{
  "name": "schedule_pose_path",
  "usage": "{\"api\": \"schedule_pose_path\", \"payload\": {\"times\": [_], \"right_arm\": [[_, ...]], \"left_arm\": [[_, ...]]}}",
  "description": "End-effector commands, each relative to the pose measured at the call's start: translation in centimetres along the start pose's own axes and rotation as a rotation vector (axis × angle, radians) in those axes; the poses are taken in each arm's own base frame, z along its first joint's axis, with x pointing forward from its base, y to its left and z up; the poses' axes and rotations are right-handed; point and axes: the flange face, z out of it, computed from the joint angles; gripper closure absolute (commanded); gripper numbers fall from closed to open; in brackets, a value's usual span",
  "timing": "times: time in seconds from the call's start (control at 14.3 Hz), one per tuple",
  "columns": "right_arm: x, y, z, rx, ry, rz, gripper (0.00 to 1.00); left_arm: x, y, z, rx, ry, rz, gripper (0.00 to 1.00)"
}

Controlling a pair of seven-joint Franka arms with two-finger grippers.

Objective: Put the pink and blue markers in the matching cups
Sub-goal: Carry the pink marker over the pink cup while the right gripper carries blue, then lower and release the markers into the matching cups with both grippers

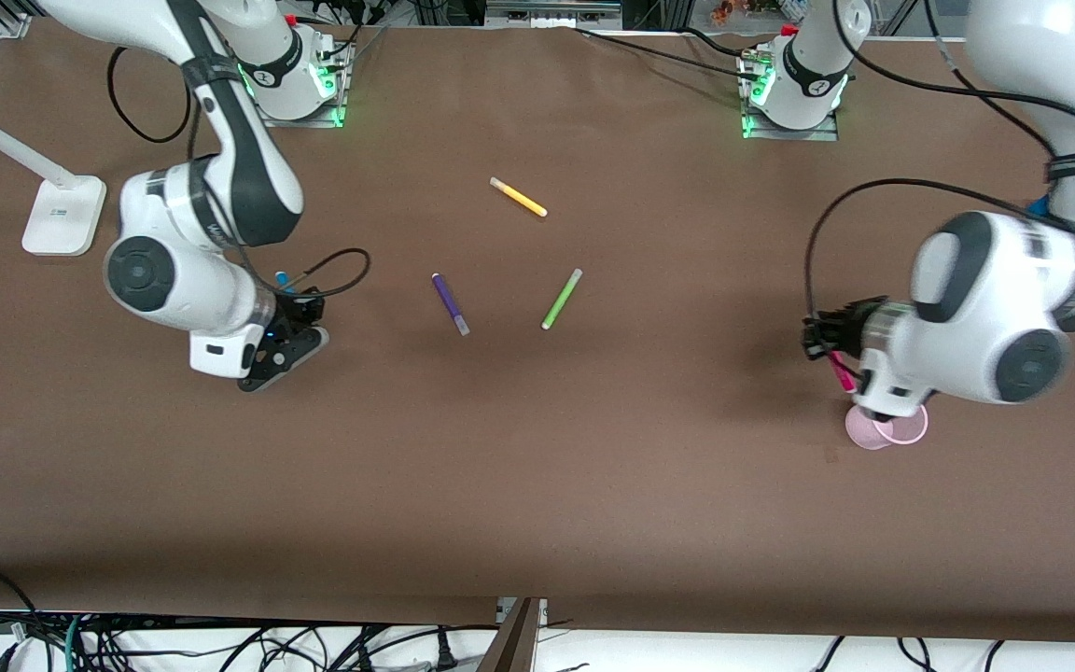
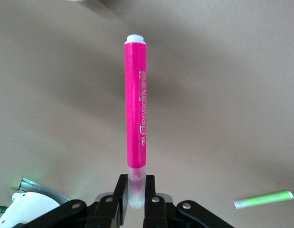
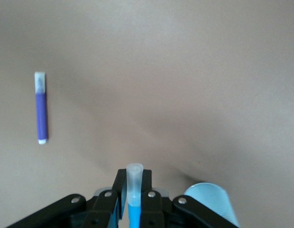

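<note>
Left gripper (image 2: 136, 202): fingers pinching the pink marker (image 2: 136, 104) at its pale capped end; the magenta barrel juts straight out from the jaws.
Left gripper, position: up in the air at the left arm's end of the table, just above the pink cup (image 1: 886, 430).
Pink marker, front view: only a short magenta stretch shows beside the wrist, slanting down toward the cup rim.
Pink cup: pale and translucent, on the table, partly covered by the left arm's wrist; whether it is upright or tipped cannot be told.
Right gripper (image 3: 133, 202): fingers pinching the blue marker (image 3: 133, 209), its pale cap sticking out past the fingertips.
Right gripper, position: up in the air over the right arm's end of the table.
Blue cup (image 3: 213, 202): pale blue, just beside the right gripper in the right wrist view; hidden under the arm in the front view.
Purple marker (image 1: 450, 303): flat on the table near the middle.
Green marker (image 1: 561, 299): flat, beside the purple one, toward the left arm's end.
Yellow marker (image 1: 518, 197): flat, farther from the front camera than those two.
White lamp base (image 1: 63, 216): at the right arm's end of the brown table (image 1: 537, 485).
</note>
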Motion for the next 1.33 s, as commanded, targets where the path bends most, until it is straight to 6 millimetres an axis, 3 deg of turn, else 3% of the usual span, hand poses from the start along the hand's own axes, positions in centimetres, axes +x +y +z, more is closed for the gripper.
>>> {"api": "schedule_pose_path", "payload": {"times": [0.0, 0.21, 0.63, 0.77, 1.12, 1.26], "right_arm": [[-1.7, 1.8, -1.5, 0.045, 0.034, -0.138, 1.0], [-3.7, 4.6, -2.0, 0.106, 0.087, -0.263, 1.0], [-7.4, 8.4, -1.2, 0.254, 0.218, -0.523, 1.0], [-8.4, 9.0, -0.7, 0.286, 0.239, -0.567, 1.0], [-9.8, 9.2, 1.7, 0.329, 0.295, -0.722, 1.0], [-10.0, 9.1, 1.7, 0.341, 0.296, -0.75, 1.0]], "left_arm": [[3.2, -4.8, -1.5, -0.119, -0.065, 0.074, 1.0], [5.6, -7.3, -1.0, -0.194, -0.107, 0.073, 1.0], [9.5, -8.8, -0.5, -0.202, -0.148, 0.049, 1.0], [10.6, -9.8, -0.2, -0.214, -0.15, 0.033, 1.0], [13.3, -9.4, 1.6, -0.226, -0.15, 0.036, 1.0], [14.0, -9.6, 2.1, -0.234, -0.144, 0.046, 1.0]]}}
